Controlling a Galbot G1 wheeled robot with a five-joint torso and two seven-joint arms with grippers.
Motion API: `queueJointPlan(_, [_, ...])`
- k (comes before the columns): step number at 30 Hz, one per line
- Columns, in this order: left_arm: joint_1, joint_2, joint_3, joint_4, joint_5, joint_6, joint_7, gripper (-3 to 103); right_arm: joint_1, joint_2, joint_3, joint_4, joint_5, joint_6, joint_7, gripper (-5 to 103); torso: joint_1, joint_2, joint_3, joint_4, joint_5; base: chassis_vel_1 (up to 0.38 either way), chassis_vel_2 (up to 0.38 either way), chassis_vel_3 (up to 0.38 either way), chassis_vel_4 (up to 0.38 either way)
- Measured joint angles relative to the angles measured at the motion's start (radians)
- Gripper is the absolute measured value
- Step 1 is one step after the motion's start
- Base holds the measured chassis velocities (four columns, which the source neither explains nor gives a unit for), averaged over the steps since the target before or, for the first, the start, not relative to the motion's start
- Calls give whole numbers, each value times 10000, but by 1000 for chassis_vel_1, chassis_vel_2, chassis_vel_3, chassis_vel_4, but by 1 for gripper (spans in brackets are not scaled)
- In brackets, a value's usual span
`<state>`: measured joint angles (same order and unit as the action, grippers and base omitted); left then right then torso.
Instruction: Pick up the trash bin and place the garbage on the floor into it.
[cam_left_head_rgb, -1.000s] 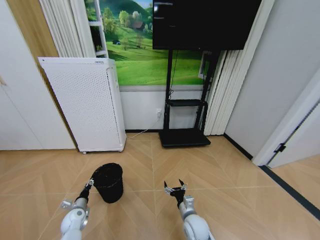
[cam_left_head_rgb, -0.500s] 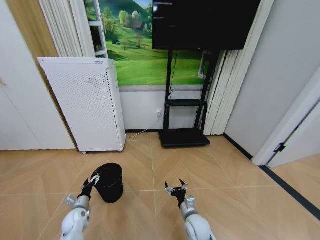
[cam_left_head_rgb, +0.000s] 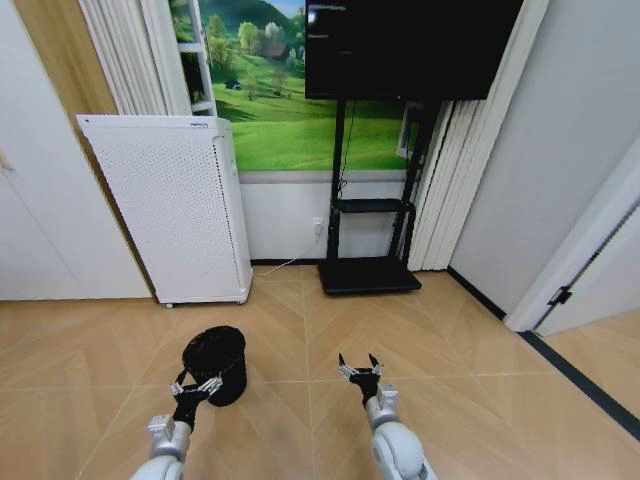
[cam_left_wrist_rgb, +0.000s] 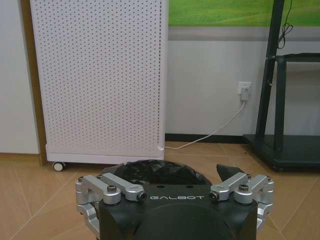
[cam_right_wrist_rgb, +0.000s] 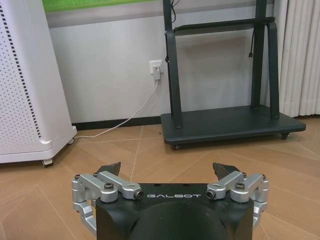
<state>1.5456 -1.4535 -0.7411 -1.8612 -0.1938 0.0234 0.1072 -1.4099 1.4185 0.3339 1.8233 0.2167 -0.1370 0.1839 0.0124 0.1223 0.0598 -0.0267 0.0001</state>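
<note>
Trash bin (cam_left_head_rgb: 214, 364) (small, round, black mesh) is seen upright on the floor (cam_left_head_rgb: 470, 390), in front of the white perforated air purifier (cam_left_head_rgb: 170, 205) and somewhat apart from it. Its rim is met on the near side by the left gripper (cam_left_head_rgb: 196, 389), whose fingers are spread wide; in the left wrist view the bin's rim (cam_left_wrist_rgb: 155, 173) is seen just beyond the gripper body, lying between the two fingers (cam_left_wrist_rgb: 234, 173), w/ no clamping visible. Whether the fingertips actually touch the mesh cannot be told.

Right gripper (cam_left_head_rgb: 359, 367) is held low over bare floor, to the right of the bin & well apart from it, fingers also spread, nothing between them (same seen in the right wrist view (cam_right_wrist_rgb: 167, 170)).

Behind, a black TV stand (cam_left_head_rgb: 368, 270) is set against the wall, w/ a dark screen (cam_left_head_rgb: 410, 45) mounted above it. A white cord (cam_right_wrist_rgb: 127, 119) is run from a wall outlet (cam_right_wrist_rgb: 156, 67) down toward the purifier's base. A dark border strip (cam_left_head_rgb: 585, 385) is laid along the floor at far right.
</note>
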Motion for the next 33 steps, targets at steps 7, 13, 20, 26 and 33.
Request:
queueJointPlan(7, [-203, 38, 200, -466, 77, 558, -52, 100, -2, -106, 121, -58, 158, 148, 10, 100, 59, 278, 219, -1, 0, 0, 0, 0, 0])
queueJointPlan(13, [-184, 56, 294, -1211, -39, 1416, -317, 100, 117, -166, 260, 2, 257, 207, -41, 100, 133, 563, 429, -1, 0, 0, 0, 0, 0])
queueJointPlan(20, [-304, 550, 9, -1598, -594, 2137, -563, 100, 329, -92, 734, 66, 192, 301, -267, 100, 201, 859, 659, 1, -1, 0, 0, 0, 0])
queueJointPlan(26, [-532, 772, -163, -1697, -1205, 2371, -783, 100, 180, -117, 1235, 295, 184, 322, -288, 100, 271, 1106, 835, -1, -1, 0, 0, 0, 0])
queueJointPlan(33, [-577, 628, -145, -1723, -1254, 2398, -796, 100, -31, -87, 1580, 504, 139, 316, -331, 100, 341, 1343, 1002, -1, -1, 0, 0, 0, 0])
